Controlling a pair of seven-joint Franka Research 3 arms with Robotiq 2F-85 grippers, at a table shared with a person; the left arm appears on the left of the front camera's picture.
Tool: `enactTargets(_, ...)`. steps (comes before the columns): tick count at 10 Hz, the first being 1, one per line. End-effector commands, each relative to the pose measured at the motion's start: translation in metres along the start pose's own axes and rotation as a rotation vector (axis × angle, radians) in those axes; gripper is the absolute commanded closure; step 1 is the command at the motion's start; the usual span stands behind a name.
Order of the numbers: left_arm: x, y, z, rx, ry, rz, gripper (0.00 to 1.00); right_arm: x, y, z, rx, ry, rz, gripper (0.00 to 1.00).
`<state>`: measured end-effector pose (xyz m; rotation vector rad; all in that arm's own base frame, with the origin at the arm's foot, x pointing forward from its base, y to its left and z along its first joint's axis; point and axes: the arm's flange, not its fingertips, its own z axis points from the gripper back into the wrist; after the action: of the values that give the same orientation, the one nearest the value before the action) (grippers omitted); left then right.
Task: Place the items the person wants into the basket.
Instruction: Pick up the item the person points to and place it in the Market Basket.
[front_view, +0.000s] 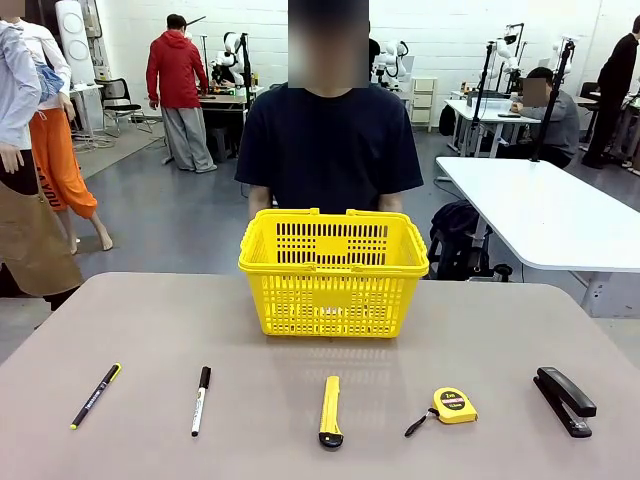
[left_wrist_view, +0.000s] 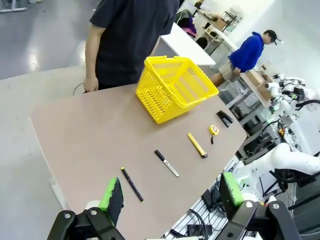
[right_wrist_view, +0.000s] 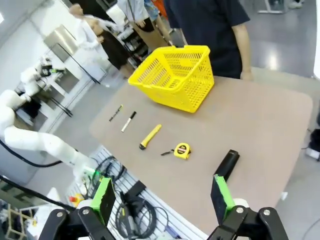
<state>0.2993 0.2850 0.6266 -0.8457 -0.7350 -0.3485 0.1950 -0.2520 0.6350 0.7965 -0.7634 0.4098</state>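
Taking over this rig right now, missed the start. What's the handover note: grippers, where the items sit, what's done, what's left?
Left gripper and right gripper: both open, empty, held off the table.
Utility knife, tape measure, stapler: in a row on the table, near side.
Basket: far middle, before the person, looks empty.
Done: nothing.
Left: whichever of the three the person wants, into the basket.

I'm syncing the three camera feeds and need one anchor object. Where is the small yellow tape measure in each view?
Front view: tape measure near the bottom edge, right of centre, between utility knife and stapler.
Left wrist view: small, right of centre, again between utility knife and stapler.
Right wrist view: near the middle, utility knife left, stapler lower right.
Shared landmark: the yellow basket beyond the row.
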Motion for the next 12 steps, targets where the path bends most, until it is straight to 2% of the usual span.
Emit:
enactTargets(1,-0.008,-0.014,-0.018,0.031,0.039,-0.031,0.00,0.003,0.012,-0.005,-0.061,0.073,0.052,0.00)
enactTargets(2,-0.003,-0.015,-0.021,0.027,0.090,-0.034,0.00,0.006,0.017,-0.008,-0.074,0.066,0.036,0.00)
enactTargets(3,0.001,-0.009,-0.005,0.008,0.019,-0.013,0.00,0.003,0.009,-0.002,-0.027,0.028,0.026,0.00)
enactTargets(12,0.001,-0.009,-0.005,0.008,0.019,-0.013,0.00,0.003,0.009,-0.002,-0.027,0.028,0.026,0.00)
